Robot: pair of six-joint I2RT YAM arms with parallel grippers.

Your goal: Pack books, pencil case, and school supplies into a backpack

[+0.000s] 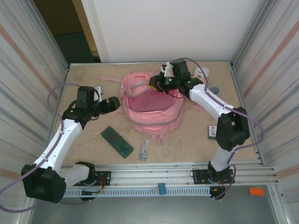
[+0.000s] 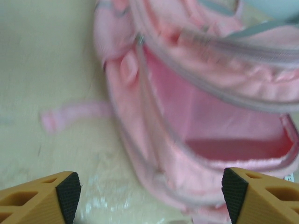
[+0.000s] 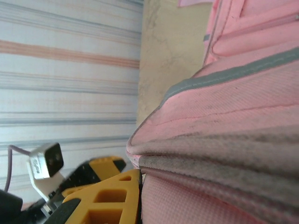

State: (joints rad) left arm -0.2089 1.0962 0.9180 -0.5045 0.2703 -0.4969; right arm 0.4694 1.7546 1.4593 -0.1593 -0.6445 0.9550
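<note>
Pencil case (image 1: 117, 142), pen (image 1: 144, 150) before backpack (image 1: 154, 120)

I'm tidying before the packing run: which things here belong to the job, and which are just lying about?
For the job: backpack, pencil case, pen, book.
Lying about: white object, grey ring, blue clip, orange block.

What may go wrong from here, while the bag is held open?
The right gripper pinches only the soft rim of the backpack; the fabric may slip and the mouth fall shut. The pencil case and pen lie close together, so the open left gripper may nudge one while taking the other.
</note>
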